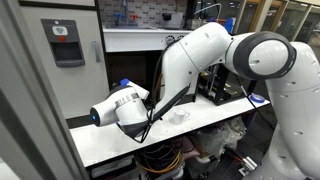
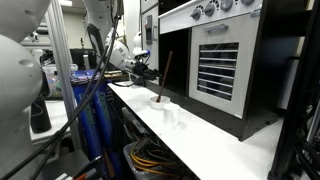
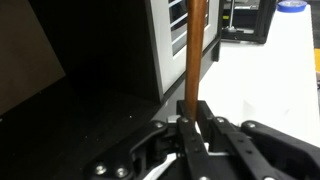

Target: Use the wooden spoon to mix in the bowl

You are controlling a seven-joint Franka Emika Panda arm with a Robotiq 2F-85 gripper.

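Stirring from this grip could go wrong in two ways, we judge. The slim wooden spoon (image 3: pixel 198 50) may pivot or slide between the fingers if its head drags on the bowl wall. The light little bowl (image 2: pixel 158 101) may also skid or tip on the white counter (image 2: pixel 215 140) and bump the plain cup (image 2: pixel 173 116) just beside it. In the wrist view we see the gripper (image 3: pixel 193 122) with its jaws pinched narrowly onto the spoon's handle, which runs straight away from them. In an exterior view the spoon stands nearly upright, slightly tilted, with its lower end down in the bowl.
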